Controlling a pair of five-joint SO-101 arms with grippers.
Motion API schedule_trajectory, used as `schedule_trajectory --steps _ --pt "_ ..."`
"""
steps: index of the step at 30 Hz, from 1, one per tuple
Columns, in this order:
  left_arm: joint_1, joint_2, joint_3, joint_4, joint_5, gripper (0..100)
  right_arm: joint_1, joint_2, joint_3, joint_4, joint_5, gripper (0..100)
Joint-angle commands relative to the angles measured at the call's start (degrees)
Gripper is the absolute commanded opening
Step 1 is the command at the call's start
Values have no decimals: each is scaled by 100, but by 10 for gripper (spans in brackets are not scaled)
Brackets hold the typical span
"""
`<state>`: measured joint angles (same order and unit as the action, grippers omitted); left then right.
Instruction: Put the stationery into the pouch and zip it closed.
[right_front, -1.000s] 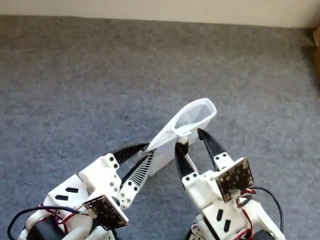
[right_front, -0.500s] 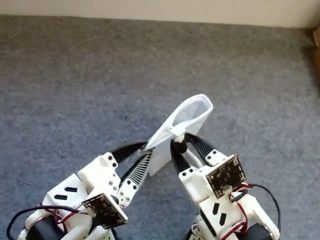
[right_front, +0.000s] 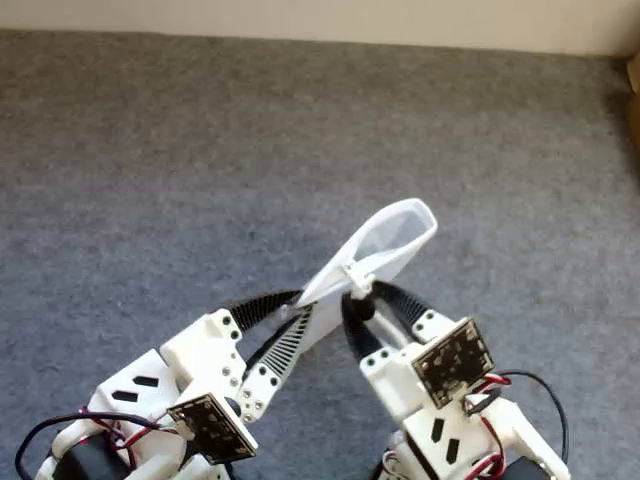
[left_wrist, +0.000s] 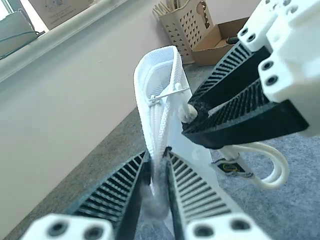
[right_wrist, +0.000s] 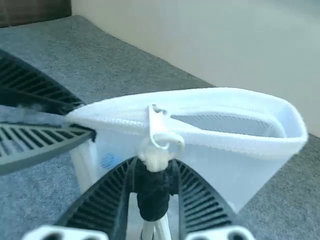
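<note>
A: Biggest thing first: what is all this over?
B: A grey carpeted floor (right_front: 150, 150), with the two arms coming up side by side from its near edge

A: And the pouch?
B: The white mesh pouch (right_front: 395, 228) is held up off the floor between them. Its long axis runs from near-left to far-right, and the mouth gapes at the far-right end

A: Who has hold of what?
B: The left gripper (left_wrist: 157, 161) has its fingers pressed together on the near-left end, pinching the fabric. The right gripper (right_wrist: 154, 167) sits about midway along the zip line, its fingers closed on the zip pull (right_wrist: 161, 142)

A: So what does the next move hang on?
B: That axis, I'd say. The unzipped stretch lies to the far right of the right fingers, away from the left arm's hold. The pull would have to travel far-right along the pouch while the near-left end serves as the anchor. The right arm is the nearer one to the open mouth

A: Any risk?
B: The slack mesh could bunch ahead of the slider
</note>
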<state>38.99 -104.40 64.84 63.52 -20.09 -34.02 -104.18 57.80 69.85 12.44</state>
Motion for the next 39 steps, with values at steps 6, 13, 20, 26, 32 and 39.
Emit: schedule_trajectory --steps 6,13,20,26,32,39 --pt "136 22 488 -747 387 111 -409 57 -312 303 88 8" --pt "136 13 391 -879 387 23 -382 57 -338 312 97 8" --pt "136 4 -92 -492 378 5 725 57 -954 365 53 8" --pt "136 -13 -101 -211 308 4 1358 101 -1253 -321 -229 8" --pt "136 -13 -92 26 114 4 1842 136 -1235 -1279 -273 8" --pt "136 -13 -84 26 123 4 2519 725 -1174 -1736 -229 8"
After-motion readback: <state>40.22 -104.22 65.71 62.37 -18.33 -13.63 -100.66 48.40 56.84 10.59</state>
